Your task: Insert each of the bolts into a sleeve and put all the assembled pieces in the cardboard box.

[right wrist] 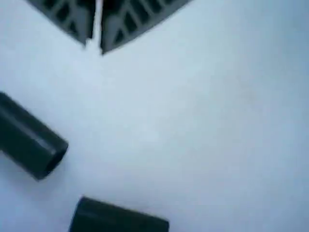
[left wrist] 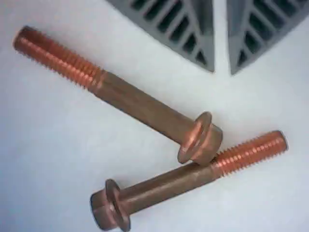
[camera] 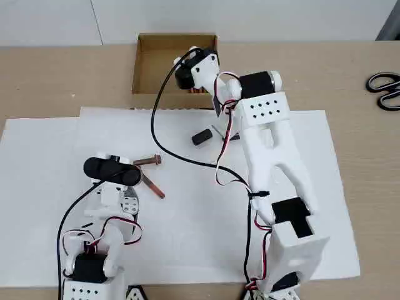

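Two copper bolts lie on the white paper, the head of one bolt (left wrist: 140, 104) resting against the threaded end of the other bolt (left wrist: 178, 181). My left gripper (left wrist: 222, 70) hovers just beside them, shut and empty. From above, the bolts (camera: 150, 172) lie right of the left arm's wrist (camera: 112, 170). Two black sleeves (right wrist: 31, 145) (right wrist: 120, 217) lie on the paper near my right gripper (right wrist: 94, 46), which is shut on nothing. One sleeve (camera: 201, 136) shows beside the right arm. The cardboard box (camera: 150, 62) stands at the back, with something copper (camera: 199, 90) inside at its near edge.
Scissors (camera: 384, 87) lie at the table's far right. The white paper (camera: 50, 187) covers most of the table's middle. The right arm's black servo (camera: 187, 72) overhangs the box's near right corner.
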